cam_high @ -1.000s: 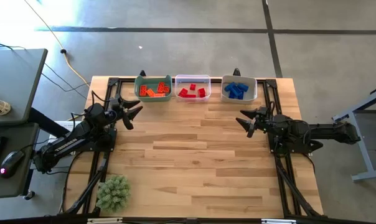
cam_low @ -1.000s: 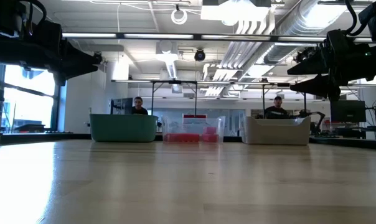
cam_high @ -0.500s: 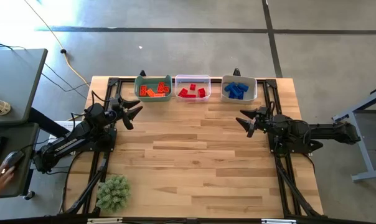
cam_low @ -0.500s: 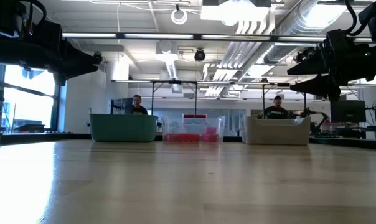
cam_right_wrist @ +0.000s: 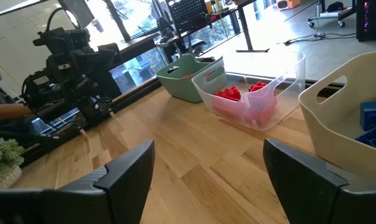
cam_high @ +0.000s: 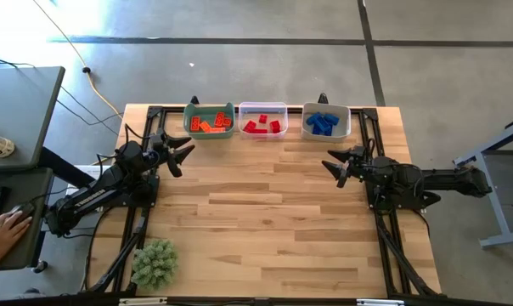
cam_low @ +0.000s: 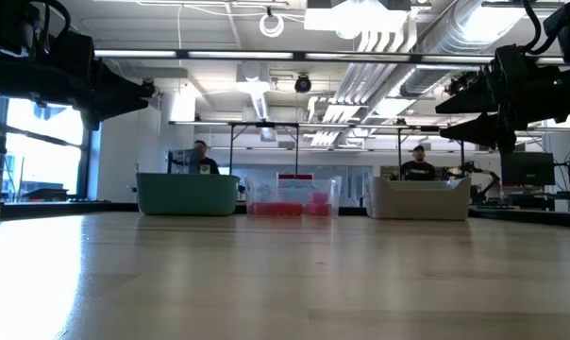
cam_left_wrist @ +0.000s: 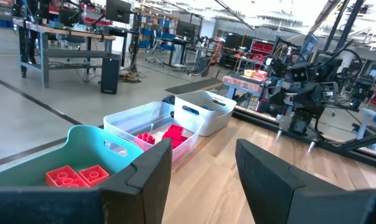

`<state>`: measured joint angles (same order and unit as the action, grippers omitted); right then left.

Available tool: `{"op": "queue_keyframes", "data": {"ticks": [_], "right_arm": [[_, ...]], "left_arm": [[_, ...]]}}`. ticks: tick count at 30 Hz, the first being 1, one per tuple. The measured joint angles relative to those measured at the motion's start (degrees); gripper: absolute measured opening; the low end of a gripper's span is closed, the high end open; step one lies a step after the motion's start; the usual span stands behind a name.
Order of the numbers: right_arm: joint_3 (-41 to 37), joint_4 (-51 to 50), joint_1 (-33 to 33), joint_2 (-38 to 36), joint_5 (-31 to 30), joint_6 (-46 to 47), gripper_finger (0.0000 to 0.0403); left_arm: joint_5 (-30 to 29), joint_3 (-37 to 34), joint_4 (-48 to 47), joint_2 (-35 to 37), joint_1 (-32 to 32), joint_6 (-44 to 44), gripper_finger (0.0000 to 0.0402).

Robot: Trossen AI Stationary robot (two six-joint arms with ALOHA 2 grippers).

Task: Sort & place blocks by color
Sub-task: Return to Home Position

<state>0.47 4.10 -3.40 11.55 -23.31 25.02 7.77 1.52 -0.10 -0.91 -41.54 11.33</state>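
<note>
The blocks lie sorted in three bins at the table's far edge: orange ones [cam_high: 209, 124] in the green bin [cam_high: 210, 120], red ones [cam_high: 262, 126] in the clear bin [cam_high: 262, 120], blue ones [cam_high: 323, 124] in the white bin [cam_high: 326, 121]. My left gripper [cam_high: 182, 156] hovers open above the table's left side, near the green bin. My right gripper [cam_high: 336, 167] hovers open over the right side, in front of the white bin. Both hold nothing.
A green spiky ball [cam_high: 155, 263] sits at the table's near left corner. Bare wood [cam_high: 265, 221] spreads between the arms. A person's hand [cam_high: 3, 231] rests on a mouse at the desk left of the table. People sit in the room beyond [cam_low: 418, 162].
Both arms have kept still and the blocks have stayed in their bins. Beside the table, a person's hand has come onto the mouse on the left desk.
</note>
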Motion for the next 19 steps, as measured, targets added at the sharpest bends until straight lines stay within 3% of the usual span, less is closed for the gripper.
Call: {"op": "queue_keyframes", "data": {"ticks": [19], "right_arm": [[0.00,-0.02,0.00,0.00,0.28,0.01,0.0286]], "left_arm": [[0.00,0.00,0.00,0.00,0.01,0.01,0.0167]]}}
